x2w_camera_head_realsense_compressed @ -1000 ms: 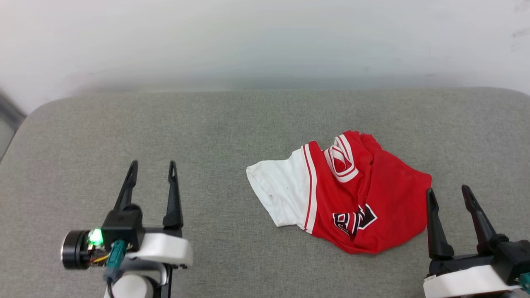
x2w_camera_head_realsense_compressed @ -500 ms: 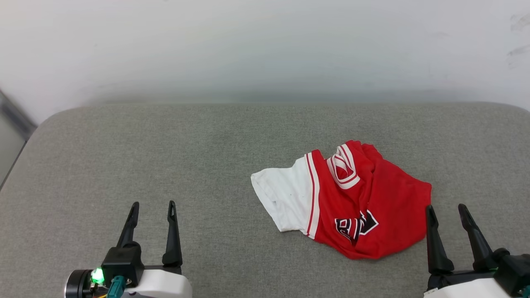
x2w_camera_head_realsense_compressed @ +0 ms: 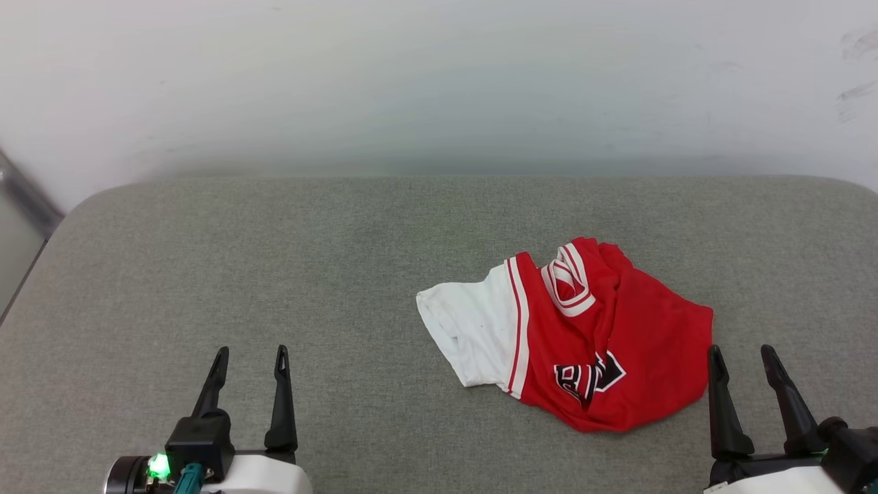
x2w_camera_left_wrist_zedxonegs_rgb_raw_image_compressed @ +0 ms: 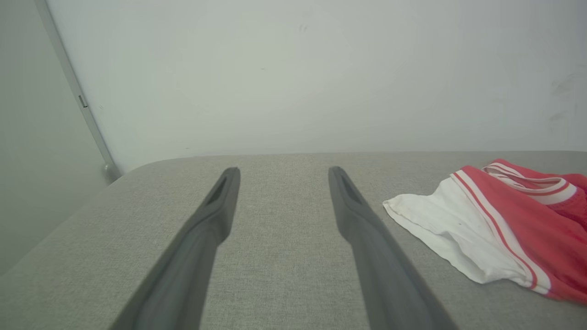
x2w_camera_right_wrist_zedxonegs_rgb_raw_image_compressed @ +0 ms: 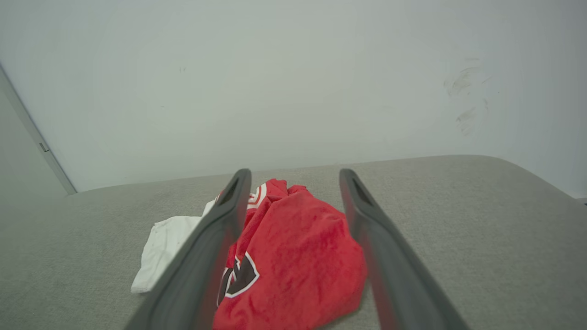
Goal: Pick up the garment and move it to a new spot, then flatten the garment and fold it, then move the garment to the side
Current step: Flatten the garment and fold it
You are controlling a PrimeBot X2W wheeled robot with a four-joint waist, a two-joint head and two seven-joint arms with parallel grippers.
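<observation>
In the head view, a grey woven padded surface (x2w_camera_head_realsense_compressed: 274,261) with rounded far corners spans the frame. A plain white wall (x2w_camera_head_realsense_compressed: 439,82) stands behind it, and a grey strip (x2w_camera_head_realsense_compressed: 27,199) slants at the far left edge. The garment (x2w_camera_head_realsense_compressed: 617,343) lies crumpled on the surface right of centre. Its white sleeve (x2w_camera_head_realsense_compressed: 473,329) spreads toward the left, striped trim is bunched at the top, and part of the black lettering (x2w_camera_head_realsense_compressed: 588,376) shows near its lower edge. The left gripper (x2w_camera_head_realsense_compressed: 250,351) sits at the lower left, fingers parted with nothing between them, well apart from the shirt. The right gripper (x2w_camera_head_realsense_compressed: 741,350) sits at the lower right, likewise spread and empty, and its inner finger is just beside the red hem.

In the left wrist view, the left gripper (x2w_camera_left_wrist_zedxonegs_rgb_raw_image_compressed: 283,172) has its two dark fingers splayed over bare grey fabric (x2w_camera_left_wrist_zedxonegs_rgb_raw_image_compressed: 275,275). The garment (x2w_camera_left_wrist_zedxonegs_rgb_raw_image_compressed: 504,220) lies at the right edge of the frame, white sleeve nearest. The wall (x2w_camera_left_wrist_zedxonegs_rgb_raw_image_compressed: 293,68) is behind, and a metal strip (x2w_camera_left_wrist_zedxonegs_rgb_raw_image_compressed: 69,78) runs down the upper left.

In the right wrist view, the right gripper (x2w_camera_right_wrist_zedxonegs_rgb_raw_image_compressed: 295,173) is held apart and grasps nothing. The garment (x2w_camera_right_wrist_zedxonegs_rgb_raw_image_compressed: 298,256) shows between and below the fingers in the frame, though contact cannot be told. Its sleeve trails off to the lower left. Grey surface (x2w_camera_right_wrist_zedxonegs_rgb_raw_image_compressed: 481,229) stretches to the right, and faint scuff marks (x2w_camera_right_wrist_zedxonegs_rgb_raw_image_compressed: 463,96) smudge the wall at the upper right.
</observation>
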